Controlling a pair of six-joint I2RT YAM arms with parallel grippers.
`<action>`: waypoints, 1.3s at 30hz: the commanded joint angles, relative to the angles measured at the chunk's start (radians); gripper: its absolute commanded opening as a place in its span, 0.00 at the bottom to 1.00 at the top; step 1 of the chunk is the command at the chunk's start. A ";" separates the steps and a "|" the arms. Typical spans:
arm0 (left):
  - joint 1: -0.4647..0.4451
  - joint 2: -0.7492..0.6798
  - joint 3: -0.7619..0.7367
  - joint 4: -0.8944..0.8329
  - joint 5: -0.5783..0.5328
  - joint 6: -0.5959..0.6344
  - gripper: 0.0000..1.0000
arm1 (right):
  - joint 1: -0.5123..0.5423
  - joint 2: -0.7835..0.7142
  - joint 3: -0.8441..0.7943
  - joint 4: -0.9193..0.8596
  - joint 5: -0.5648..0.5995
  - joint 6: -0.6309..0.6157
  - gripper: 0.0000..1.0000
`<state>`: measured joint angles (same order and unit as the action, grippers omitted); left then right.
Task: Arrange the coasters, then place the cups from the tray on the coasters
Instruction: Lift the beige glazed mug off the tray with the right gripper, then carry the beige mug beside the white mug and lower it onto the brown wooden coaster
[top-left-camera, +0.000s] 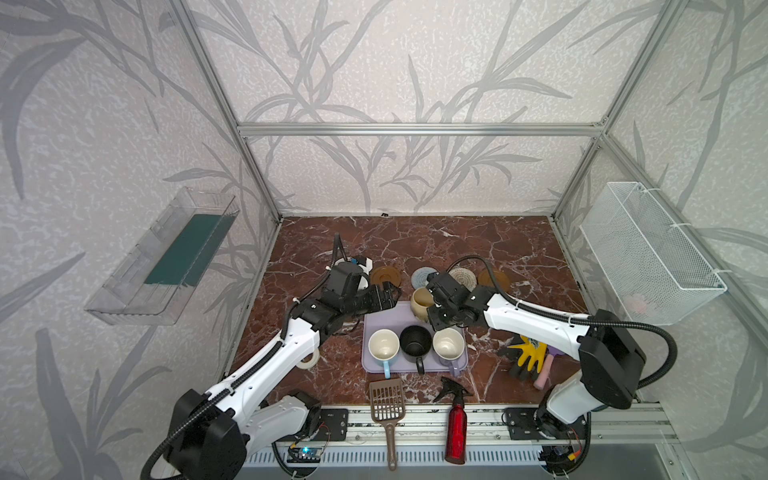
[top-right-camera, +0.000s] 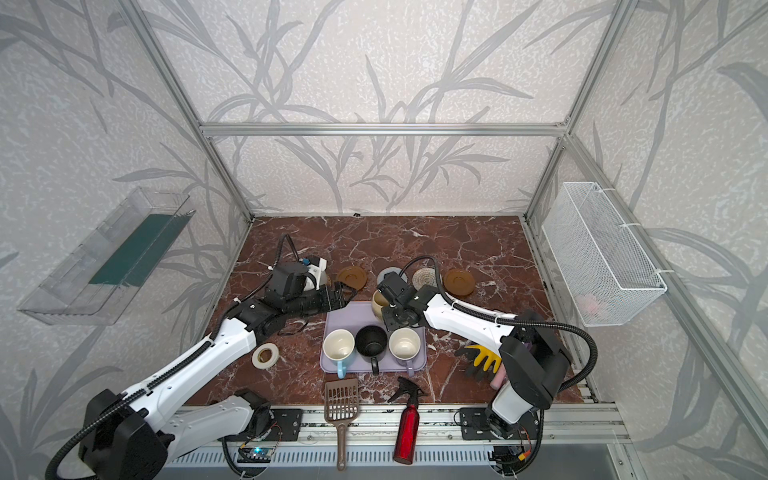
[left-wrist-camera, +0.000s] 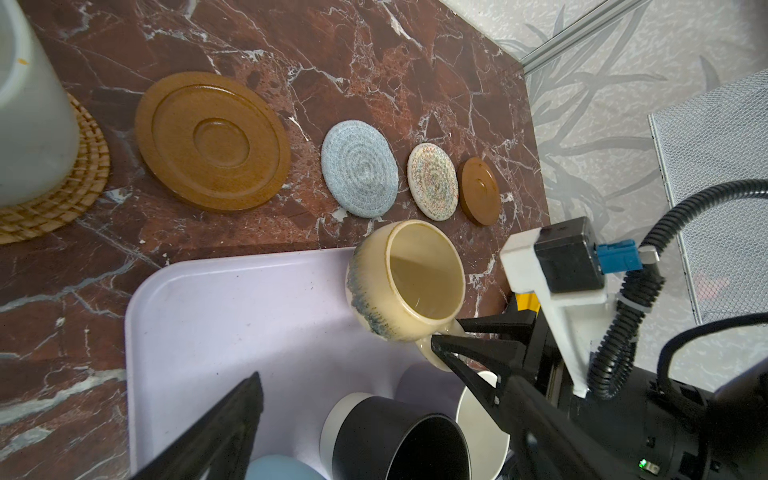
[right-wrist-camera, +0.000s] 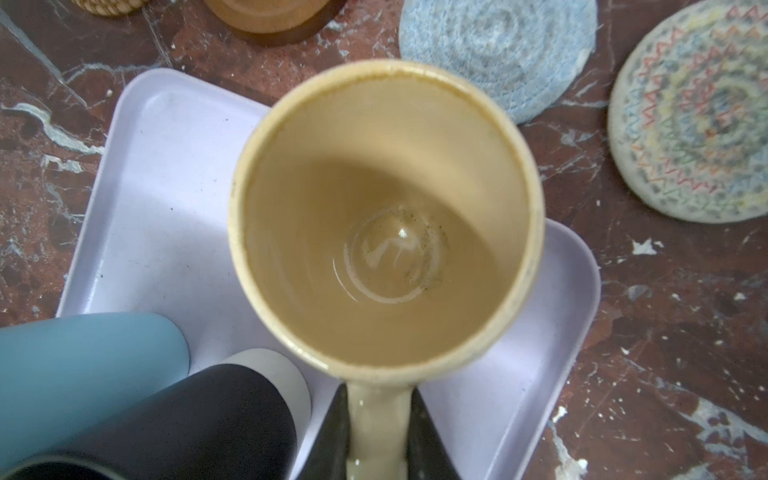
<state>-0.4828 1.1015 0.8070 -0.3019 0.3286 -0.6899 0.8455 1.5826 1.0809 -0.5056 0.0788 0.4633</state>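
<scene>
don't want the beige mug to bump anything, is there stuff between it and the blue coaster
Nothing visible does. The right hand is shut on the handle of the beige mug at the tray's far edge, and the blue coaster lies bare just past that edge. The open left hand hangs off to the side.

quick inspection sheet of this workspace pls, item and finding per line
surface: red-brown marble tabletop, no spills seen
job's things: white mug on golden woven rattan coaster; amber-brown coasters, light-blue rope coaster, cream rope coaster bare; beige-yellow mug at lavender plastic tray's far edge; light-blue mug, black mug, lavender mug on tray
clutter: white tape roll, brown slotted scoop, red spray bottle, yellow glove
grippers: left gripper open, empty; right gripper shut on the beige-yellow mug's handle
cables: black corrugated hose along each arm, no snag seen
surroundings: clear plastic bin, white wire basket on side walls
</scene>
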 joint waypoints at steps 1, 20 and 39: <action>0.002 -0.017 0.015 -0.005 -0.032 -0.005 0.93 | 0.014 -0.065 0.049 0.041 0.053 0.000 0.00; 0.053 -0.008 0.022 -0.005 -0.059 -0.041 0.86 | 0.055 -0.056 0.120 0.073 0.074 -0.009 0.00; 0.202 -0.066 0.062 -0.034 -0.062 -0.085 0.79 | 0.116 0.221 0.435 0.144 0.219 -0.008 0.00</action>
<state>-0.2905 1.0588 0.8215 -0.3302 0.2649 -0.7589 0.9493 1.7855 1.4384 -0.4549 0.2218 0.4564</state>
